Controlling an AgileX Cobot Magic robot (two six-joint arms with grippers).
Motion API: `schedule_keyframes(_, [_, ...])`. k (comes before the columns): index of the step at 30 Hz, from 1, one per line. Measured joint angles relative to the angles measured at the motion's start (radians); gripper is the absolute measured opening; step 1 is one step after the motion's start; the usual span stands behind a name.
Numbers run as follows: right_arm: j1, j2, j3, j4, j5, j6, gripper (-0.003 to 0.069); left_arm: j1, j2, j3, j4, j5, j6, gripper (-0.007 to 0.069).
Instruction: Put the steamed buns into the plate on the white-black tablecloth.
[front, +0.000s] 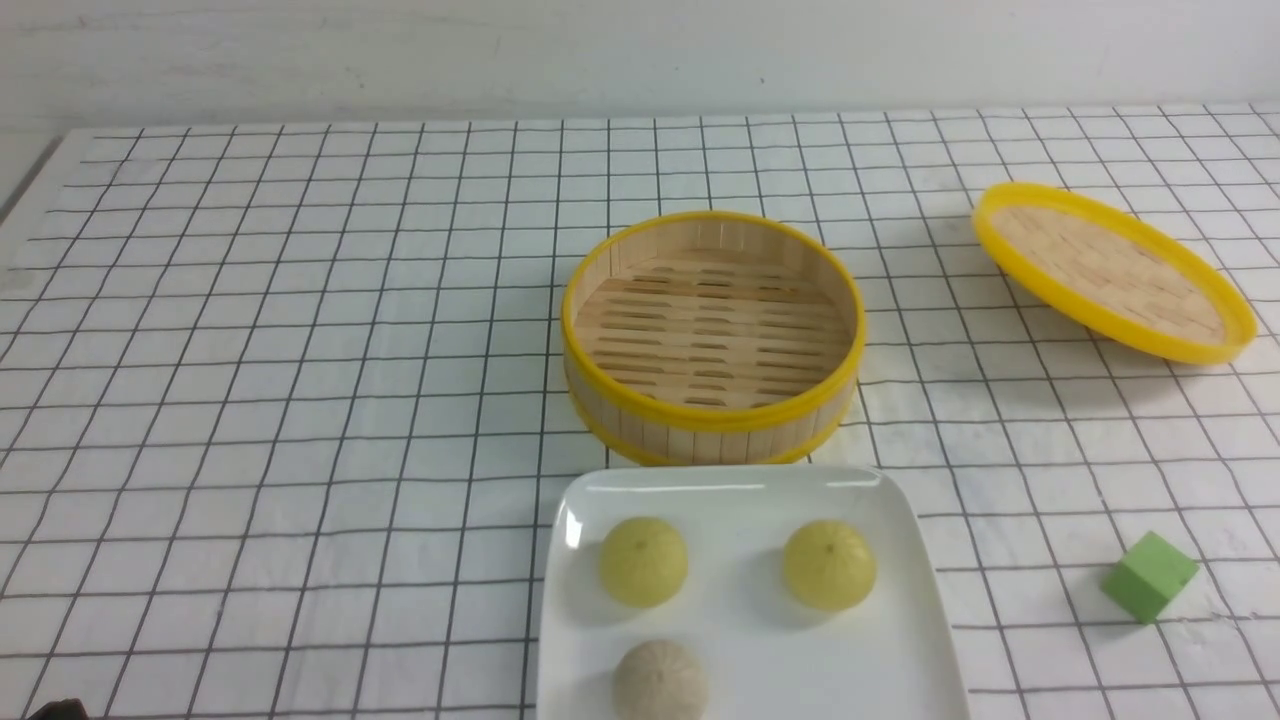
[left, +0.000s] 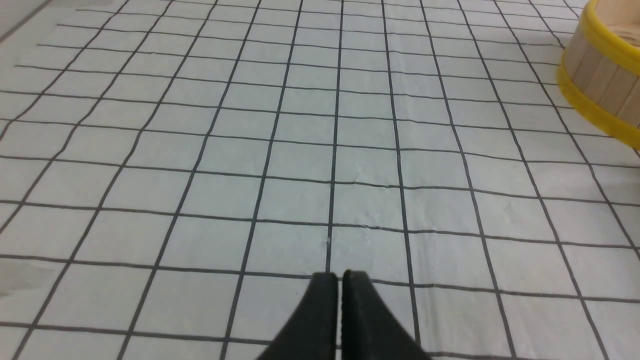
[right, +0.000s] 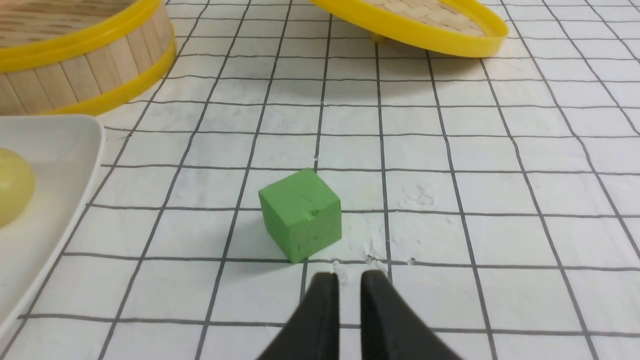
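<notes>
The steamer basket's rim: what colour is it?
Yellow, on the steamer basket; the front view shows it best.

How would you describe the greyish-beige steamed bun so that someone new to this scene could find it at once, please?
Start at the large glossy white plate on the white cloth with the black grid, just in front of the round yellow-rimmed bamboo steamer basket. Three small domed buns sit on it. The greyish-beige bun lies nearest the camera, the only one not pale yellow-green.

Your counter's (front: 250, 350) left half lies open; on the right, the small green cube (front: 1150, 576) and tilted yellow-rimmed bamboo lid (front: 1112, 270) obstruct.
</notes>
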Motion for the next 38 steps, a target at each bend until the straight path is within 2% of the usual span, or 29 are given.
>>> schedule_keyframes(38, [0.000, 0.000, 0.000, 0.000, -0.001, 0.000, 0.0135, 0.000, 0.000, 0.000, 0.003, 0.003, 0.000, 0.0074])
